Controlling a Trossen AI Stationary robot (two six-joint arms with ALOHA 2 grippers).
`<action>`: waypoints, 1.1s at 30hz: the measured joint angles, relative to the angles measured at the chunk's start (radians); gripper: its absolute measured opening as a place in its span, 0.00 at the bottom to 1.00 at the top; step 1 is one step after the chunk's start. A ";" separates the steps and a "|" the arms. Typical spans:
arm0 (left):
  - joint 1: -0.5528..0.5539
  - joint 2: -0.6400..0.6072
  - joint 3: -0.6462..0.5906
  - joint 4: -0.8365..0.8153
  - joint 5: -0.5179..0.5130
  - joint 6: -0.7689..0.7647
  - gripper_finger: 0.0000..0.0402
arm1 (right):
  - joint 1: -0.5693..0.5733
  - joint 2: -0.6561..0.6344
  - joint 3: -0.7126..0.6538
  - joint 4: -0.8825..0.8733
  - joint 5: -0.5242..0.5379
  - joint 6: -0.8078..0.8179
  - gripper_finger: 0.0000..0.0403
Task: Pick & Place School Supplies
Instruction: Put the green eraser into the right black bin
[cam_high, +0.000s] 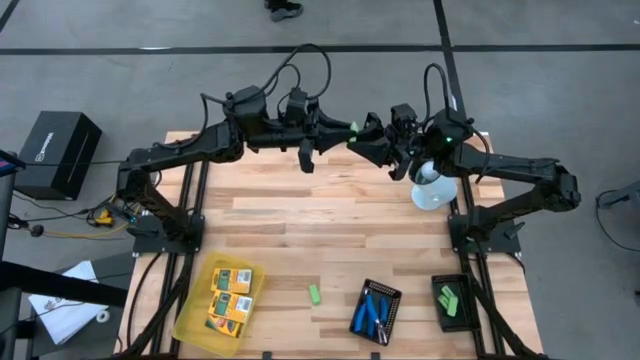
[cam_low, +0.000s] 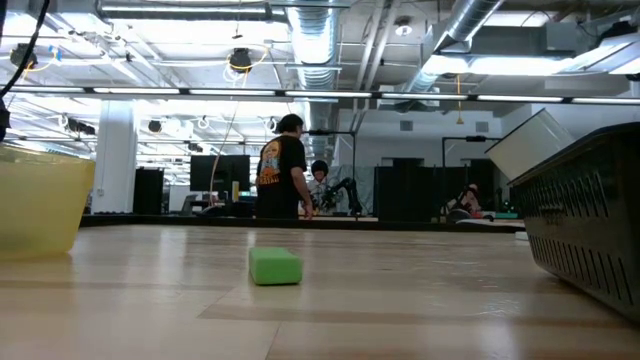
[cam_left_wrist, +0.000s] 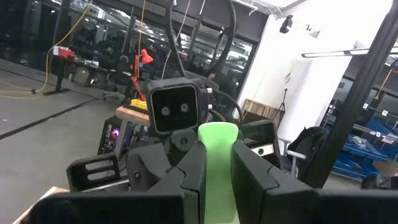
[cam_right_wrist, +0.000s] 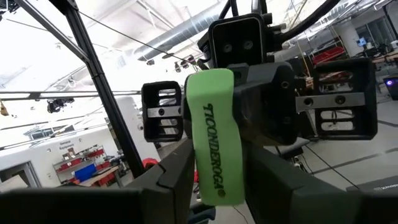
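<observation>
High over the table's far edge both arms meet tip to tip. My left gripper (cam_high: 342, 133) is shut on a bright green oblong block (cam_high: 352, 127) printed TICONDEROGA (cam_right_wrist: 214, 143). My right gripper (cam_right_wrist: 217, 171) faces it, open, with a finger close on either side of the block's free end; I cannot tell whether they touch it. Another green block (cam_high: 314, 294) lies flat on the table near the front. Yellow-orange packs (cam_high: 230, 292) lie in the yellow tray (cam_high: 195, 322). Blue-handled tools (cam_high: 375, 310) lie in a black tray (cam_high: 392, 297). My left gripper pinches one end of the green block (cam_left_wrist: 217, 186) between its two fingers, coming about level from the table's left side and lying across the block. The block is clear of the table, and its broad face is turned toward my right gripper.
A second black tray (cam_high: 440, 318) at the front right holds green blocks (cam_high: 449, 297). A white bowl-like thing (cam_high: 433, 190) sits under the right arm. In the low view the yellow tray (cam_low: 40, 200) and a black tray (cam_low: 590, 220) flank the loose block (cam_low: 275, 266); a person stands far behind.
</observation>
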 joint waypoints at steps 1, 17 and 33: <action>-0.001 0.000 0.000 0.001 0.000 0.000 0.09 | 0.000 0.000 0.000 0.000 0.000 0.000 0.31; -0.003 -0.001 0.000 0.001 0.014 -0.001 0.09 | 0.000 0.000 0.001 -0.018 0.010 -0.146 0.14; -0.002 -0.001 0.000 0.000 0.013 0.000 0.09 | 0.000 -0.001 0.001 -0.032 0.024 -0.176 0.14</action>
